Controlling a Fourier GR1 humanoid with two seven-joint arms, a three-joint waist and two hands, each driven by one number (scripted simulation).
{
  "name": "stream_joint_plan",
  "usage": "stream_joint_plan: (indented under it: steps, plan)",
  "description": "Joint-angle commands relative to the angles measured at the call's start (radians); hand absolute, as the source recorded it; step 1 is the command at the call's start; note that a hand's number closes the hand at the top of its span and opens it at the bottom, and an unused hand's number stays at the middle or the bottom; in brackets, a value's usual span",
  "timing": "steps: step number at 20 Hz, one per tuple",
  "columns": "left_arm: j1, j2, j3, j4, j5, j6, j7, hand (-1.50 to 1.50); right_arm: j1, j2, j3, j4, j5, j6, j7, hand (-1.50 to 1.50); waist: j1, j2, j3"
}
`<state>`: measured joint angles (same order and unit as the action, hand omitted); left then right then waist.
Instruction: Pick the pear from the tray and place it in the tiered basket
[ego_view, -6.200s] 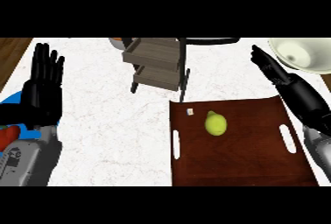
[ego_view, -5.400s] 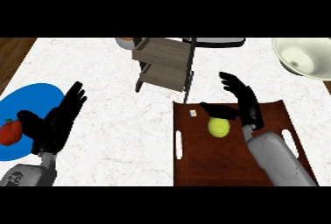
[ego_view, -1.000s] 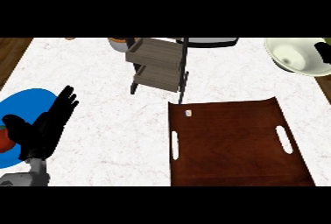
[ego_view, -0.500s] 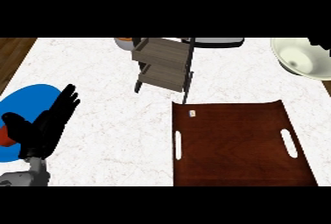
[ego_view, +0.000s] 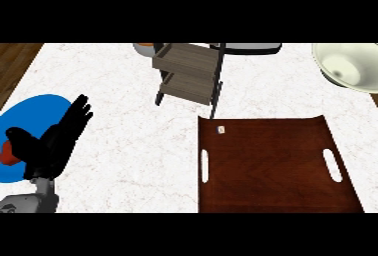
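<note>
- Tray (ego_view: 273, 170), dark brown wood, lies on the white counter (ego_view: 125, 90); no pear shows on it or anywhere in the head view.
- Tiered basket (ego_view: 190, 72) stands just beyond the tray's far left corner.
- Left hand (ego_view: 53, 142) rests left of the tray over a blue plate (ego_view: 26, 112), fingers straight and slightly spread.
- White bowl (ego_view: 353, 65) sits beyond the tray's far right corner.

White marble-veined counter (ego_view: 133, 100); dark brown wood-grain tray (ego_view: 273, 170) at 4 o'clock; grey-brown tiered basket (ego_view: 188, 72) at 12; blue plate (ego_view: 29, 125) and black left hand (ego_view: 52, 145) at 9.
</note>
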<state>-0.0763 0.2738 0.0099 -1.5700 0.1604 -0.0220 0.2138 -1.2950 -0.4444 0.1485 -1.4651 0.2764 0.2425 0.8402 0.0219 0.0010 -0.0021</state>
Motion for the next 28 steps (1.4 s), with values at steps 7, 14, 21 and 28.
stream_joint_plan:
  steps: [7, 14, 21, 28]
  plan:
    - [0.011, -0.037, -0.012, -0.04, -0.012, 0.014, 0.035, 0.0, -0.166, 0.195, 0.031, 0.304, 0.121, -0.066, 0.012, 1.5, -0.004, 0.0, 0.001]
    - [0.039, -0.028, 0.013, 0.02, -0.031, -0.019, -0.056, 0.0, -0.179, 0.219, -0.011, 0.457, 0.156, -0.081, -0.097, 1.5, -0.005, 0.002, 0.001]
    - [-0.001, -0.025, 0.02, -0.021, -0.028, -0.013, 0.026, 0.0, -0.171, 0.295, 0.032, 0.588, 0.293, -0.216, -0.183, 1.5, -0.002, 0.002, 0.001]
    - [-0.021, -0.038, 0.005, -0.024, -0.045, -0.009, 0.033, 0.0, -0.208, 0.362, -0.024, 0.708, 0.368, -0.488, -0.251, 1.5, 0.009, 0.008, 0.001]
